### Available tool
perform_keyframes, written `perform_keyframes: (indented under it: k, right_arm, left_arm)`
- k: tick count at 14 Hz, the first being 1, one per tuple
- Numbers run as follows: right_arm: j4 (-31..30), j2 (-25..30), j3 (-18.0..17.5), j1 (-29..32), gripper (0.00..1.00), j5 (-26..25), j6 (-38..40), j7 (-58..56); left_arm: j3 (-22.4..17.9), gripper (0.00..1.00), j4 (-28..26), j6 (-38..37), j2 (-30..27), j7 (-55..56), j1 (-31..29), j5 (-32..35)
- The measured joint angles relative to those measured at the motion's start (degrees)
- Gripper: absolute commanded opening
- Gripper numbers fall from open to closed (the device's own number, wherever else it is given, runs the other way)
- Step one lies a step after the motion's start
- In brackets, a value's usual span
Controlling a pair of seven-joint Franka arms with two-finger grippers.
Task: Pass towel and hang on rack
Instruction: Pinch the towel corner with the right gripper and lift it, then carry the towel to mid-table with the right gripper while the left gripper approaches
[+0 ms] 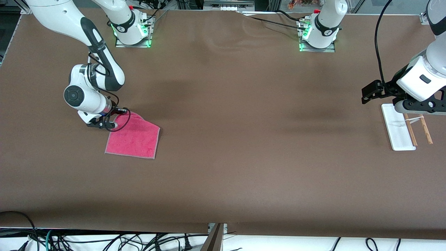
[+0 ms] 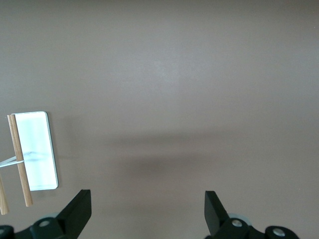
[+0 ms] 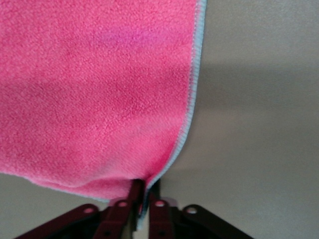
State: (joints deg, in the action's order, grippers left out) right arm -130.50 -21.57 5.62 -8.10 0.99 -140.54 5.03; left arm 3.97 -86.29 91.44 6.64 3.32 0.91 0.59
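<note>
Pink terry towel [image 1: 134, 138] flat on table [image 1: 223, 157] toward right arm's end. Right gripper [image 3: 145, 196] clamped on corner hem. Soft, light, limp; likely to drape. Left gripper [image 2: 147, 211] fingers wide apart, waiting over rack [image 1: 406, 127].

The left tool [image 1: 411, 104] covers the rack's [image 1: 399, 132] upper end; the right tool [image 1: 112, 123] hides one towel [image 1: 134, 139] corner.

White arms [image 1: 94, 101]; black joints, cables; green-lit bases [image 1: 132, 35]
</note>
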Motion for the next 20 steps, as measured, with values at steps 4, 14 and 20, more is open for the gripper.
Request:
perform_keyframes:
  k: [4, 14, 20]
  right_arm:
    - [0.44, 0.28, -0.05, 0.00, 0.00, 0.00, 0.02, 0.06]
    - [29.88, 3.82, -3.39, -4.09, 0.00, 0.00, 37.19, 5.48]
    - [48.18, -2.08, -3.58, -8.23, 0.00, 11.45, 54.54, 17.54]
  left_arm:
    - [-0.06, 1.00, 0.00, 0.00, 0.00, 0.00, -0.03, 0.00]
    - [3.40, 1.00, -0.02, -1.51, 0.19, 0.00, 1.26, 0.00]
    - [4.28, 1.00, -0.05, -2.36, 6.26, -0.11, 2.53, -1.06]
